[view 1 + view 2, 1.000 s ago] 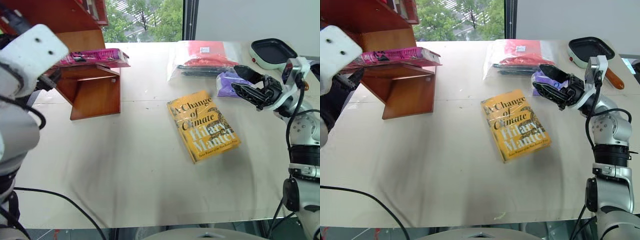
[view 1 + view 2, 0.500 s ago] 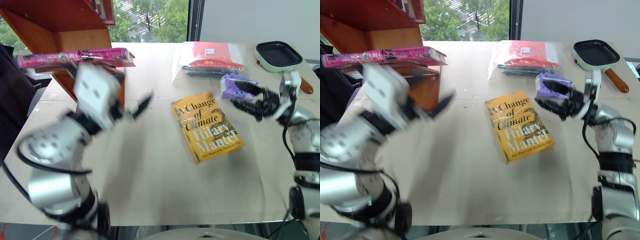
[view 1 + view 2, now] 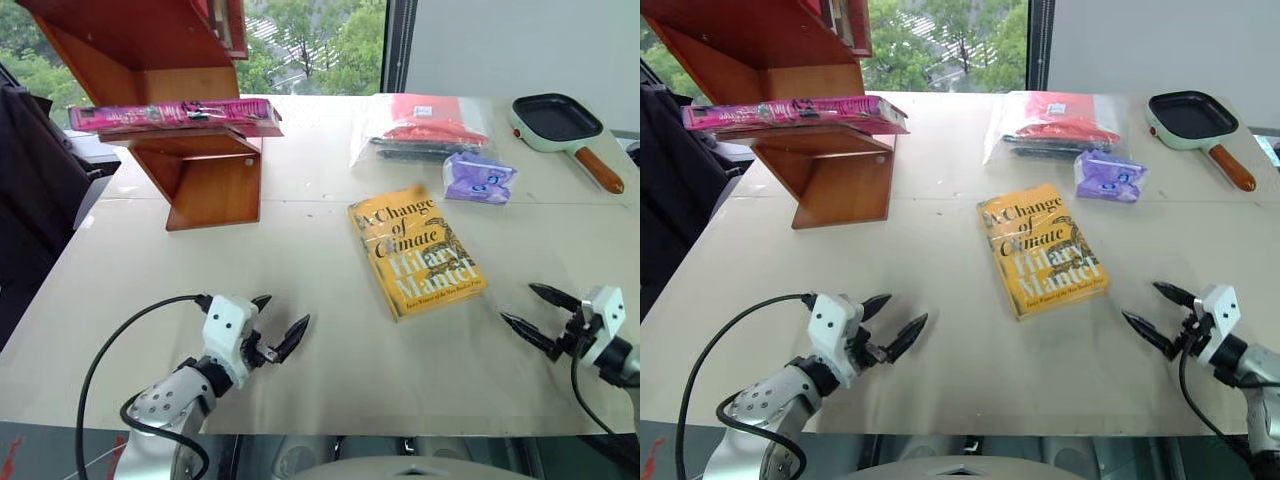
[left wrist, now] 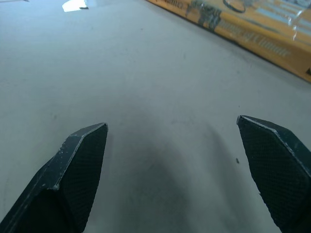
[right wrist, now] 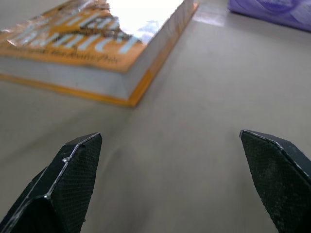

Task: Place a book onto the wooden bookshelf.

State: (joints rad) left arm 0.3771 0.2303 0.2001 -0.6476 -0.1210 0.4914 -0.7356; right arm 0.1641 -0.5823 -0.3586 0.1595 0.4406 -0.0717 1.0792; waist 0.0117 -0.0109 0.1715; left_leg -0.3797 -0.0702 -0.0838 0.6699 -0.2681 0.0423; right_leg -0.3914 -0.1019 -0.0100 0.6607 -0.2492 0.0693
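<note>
we see the pink book (image 3: 175,116) lying flat on a shelf board of the wooden bookshelf (image 3: 205,180), cover up, its long axis running left to right across our view. one end pokes out past the slanted side panel toward the middle of the table (image 3: 300,380), the other end overhangs on the far left side. neither gripper is anywhere near it.

down at the near edge, our left gripper (image 3: 278,325) hovers low over bare tabletop, jaws spread wide with nothing between them, fingers pointing toward the table's middle. our right gripper (image 3: 540,315) sits low near the right edge, jaws also wide apart and empty, pointing inward to the left.

between the two, further back, the yellow-orange book "a change of climate" (image 3: 415,250) lies flat, cover up, long axis slanting from upper left to lower right. in the right wrist view its corner and page edge sit just ahead of the open fingers (image 5: 63,189).

behind it, a clear plastic bag (image 3: 420,128) holds something red and some dark items; we can't tell more. just beside it lies a small purple packet (image 3: 478,178). at the far right corner sits a pale green pan (image 3: 555,120) with a dark inside and a wooden handle.
</note>
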